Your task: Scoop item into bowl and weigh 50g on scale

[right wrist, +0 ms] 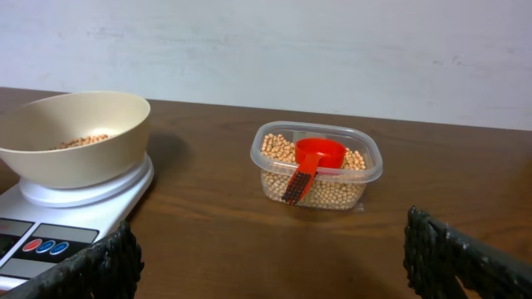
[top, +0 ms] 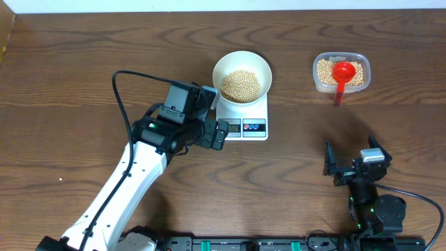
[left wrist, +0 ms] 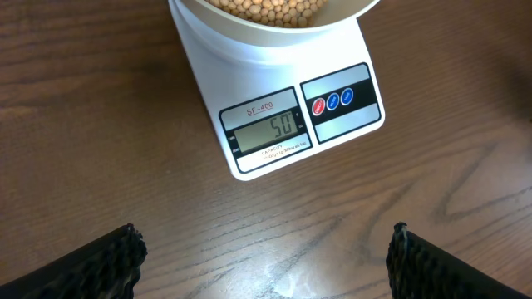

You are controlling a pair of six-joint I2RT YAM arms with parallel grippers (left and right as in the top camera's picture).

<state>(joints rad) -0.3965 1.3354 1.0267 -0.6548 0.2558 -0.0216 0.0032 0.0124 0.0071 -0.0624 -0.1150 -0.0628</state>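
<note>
The bowl (top: 218, 68) sat on the scale (top: 242, 127) with beans (top: 240, 85) in it so their weight could register; the display (left wrist: 268, 129) showed 50, so the weighing looked complete; the scoop (top: 342, 72) lay in the tub (top: 316, 75), probably no longer needed; the left gripper (top: 214, 115) hung well above the table just before the scale, jaws wide and empty, seemingly to view the display; the right gripper (top: 352, 157) sat well apart from the tub, level, equally wide, holding nothing.

Bare table (top: 293, 111) separates scale (top: 258, 115) and tub (top: 314, 73); the left arm (top: 139, 164) crowds the scale's left front corner.
</note>
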